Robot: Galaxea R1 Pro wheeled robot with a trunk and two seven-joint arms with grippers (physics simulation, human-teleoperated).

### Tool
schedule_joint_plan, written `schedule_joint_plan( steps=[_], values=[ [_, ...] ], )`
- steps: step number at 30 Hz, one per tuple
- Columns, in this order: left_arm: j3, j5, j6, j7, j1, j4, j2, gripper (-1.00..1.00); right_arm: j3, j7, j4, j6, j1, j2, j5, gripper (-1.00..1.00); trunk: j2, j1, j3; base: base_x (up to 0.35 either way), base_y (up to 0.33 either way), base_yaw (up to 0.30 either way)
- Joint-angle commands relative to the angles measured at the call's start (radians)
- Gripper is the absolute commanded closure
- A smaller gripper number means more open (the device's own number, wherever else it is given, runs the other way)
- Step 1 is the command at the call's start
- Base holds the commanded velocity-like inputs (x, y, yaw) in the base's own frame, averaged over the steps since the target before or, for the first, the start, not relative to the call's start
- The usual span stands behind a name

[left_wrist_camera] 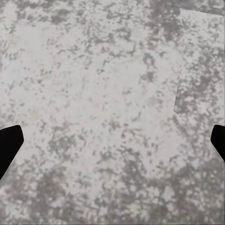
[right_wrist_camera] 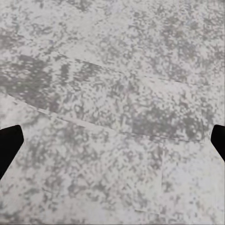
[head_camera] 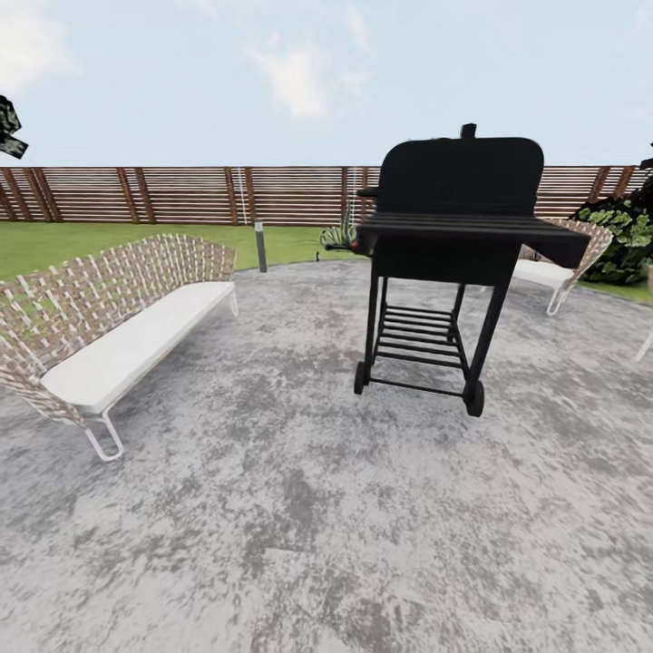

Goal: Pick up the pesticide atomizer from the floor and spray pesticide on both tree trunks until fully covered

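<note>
Garden lawn [head_camera: 54,240] lies well ahead of both grippers, a green strip past the far edge of the mottled grey paving [head_camera: 299,508], backed by the brown slatted fence [head_camera: 181,193]; on the paving a black wheeled grill [head_camera: 449,263] stands ahead and slightly to the right, a woven bench with a white cushion [head_camera: 109,336] sits off to the left, and a second woven seat [head_camera: 567,263] shows behind the grill, beside a leafy bush [head_camera: 626,236]; a short dark post [head_camera: 261,245] stands at the lawn's edge. In the left wrist view the left gripper [left_wrist_camera: 112,140] hangs over bare paving, its two dark fingertips [left_wrist_camera: 9,145] at opposite edges of the picture, spread wide with nothing between them; the right gripper [right_wrist_camera: 112,140] in the right wrist view is spread just as wide above paving crossed by thin slab seams [right_wrist_camera: 108,126], likewise holding nothing.
</note>
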Motion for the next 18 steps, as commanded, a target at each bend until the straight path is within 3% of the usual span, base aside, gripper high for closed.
schedule_joint_plan(
  steps=[1,18],
  values=[
    [0.000,0.000,0.000,0.000,0.000,0.000,0.000,-1.00,0.000,0.000,0.000,0.000,0.000,0.000,0.000,-1.00,0.000,0.000,0.000,0.327,0.107,0.000],
    [0.000,0.001,0.000,0.000,0.000,0.012,-0.001,-1.00,0.000,0.000,0.000,0.000,0.000,0.000,0.000,-1.00,0.000,0.000,0.000,0.327,0.107,0.000]
  ],
)
